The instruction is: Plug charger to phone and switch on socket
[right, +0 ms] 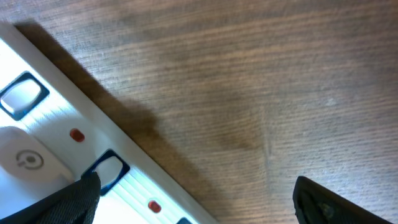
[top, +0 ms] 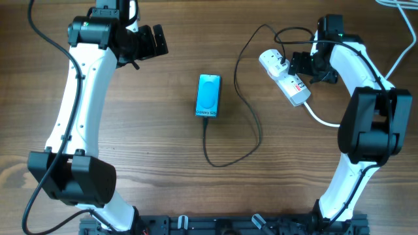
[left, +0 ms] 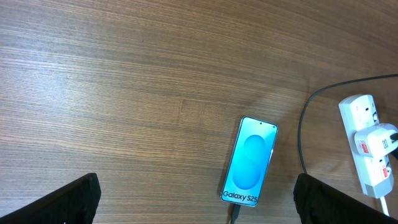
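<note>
The phone [top: 208, 96] lies flat mid-table with its teal screen up; it also shows in the left wrist view [left: 249, 161]. The charger cable [top: 251, 114] runs from the phone's bottom edge in a loop up to a white plug [top: 276, 64] seated in the socket [top: 290, 83]. In the left wrist view the connector [left: 234, 213] sits at the phone's bottom edge. My left gripper [top: 157, 40] is open and empty, high at the far left. My right gripper [top: 302, 65] is open over the socket [right: 74, 168], one fingertip at a switch [right: 106, 171].
The socket's thick white cord [top: 321, 117] curves off behind the right arm. More white cords [top: 401, 39] run at the far right corner. The socket also shows at the right edge of the left wrist view [left: 370, 146].
</note>
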Motion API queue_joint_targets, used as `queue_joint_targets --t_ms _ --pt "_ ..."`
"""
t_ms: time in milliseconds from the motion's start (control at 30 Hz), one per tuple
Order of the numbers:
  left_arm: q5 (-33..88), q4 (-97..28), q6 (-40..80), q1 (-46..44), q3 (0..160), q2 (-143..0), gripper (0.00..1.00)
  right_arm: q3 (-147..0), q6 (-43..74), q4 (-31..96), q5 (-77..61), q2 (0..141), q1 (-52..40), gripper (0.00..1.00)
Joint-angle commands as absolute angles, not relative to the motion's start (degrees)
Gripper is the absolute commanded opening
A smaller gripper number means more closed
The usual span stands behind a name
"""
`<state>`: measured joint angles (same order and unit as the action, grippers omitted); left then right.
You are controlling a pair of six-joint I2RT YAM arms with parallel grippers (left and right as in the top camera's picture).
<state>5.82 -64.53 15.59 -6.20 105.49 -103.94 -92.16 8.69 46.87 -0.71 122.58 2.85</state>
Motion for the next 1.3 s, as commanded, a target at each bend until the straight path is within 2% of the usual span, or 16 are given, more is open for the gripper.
queue_joint_targets --t_ms 0,200,300,533,800,1267 --pt "5.3 -64.6 15.9 -6.0 105.3 -104.2 1.00 -91.4 7.6 47.2 -3.4 123.6 2.5 1.00" --pt "5.3 -64.6 15.9 -6.0 105.3 -104.2 1.00 -91.4 8.0 46.8 -3.0 123.6 2.6 1.00" --pt "5.3 -64.6 15.9 -6.0 105.3 -104.2 1.00 -92.7 13.3 47.2 2.0 123.5 3.4 1.00" --pt "5.3 -64.6 15.9 -6.0 105.3 -104.2 1.00 -94.0 13.4 47.2 -7.5 121.1 7.8 1.00" --pt "5.3 -64.6 15.9 -6.0 105.3 -104.2 1.00 -93.2 13.3 46.3 -10.9 122.9 6.7 1.00" --pt "5.3 -64.6 15.9 -6.0 105.3 -104.2 1.00 -93.2 13.6 46.1 -8.9 123.4 6.0 1.00"
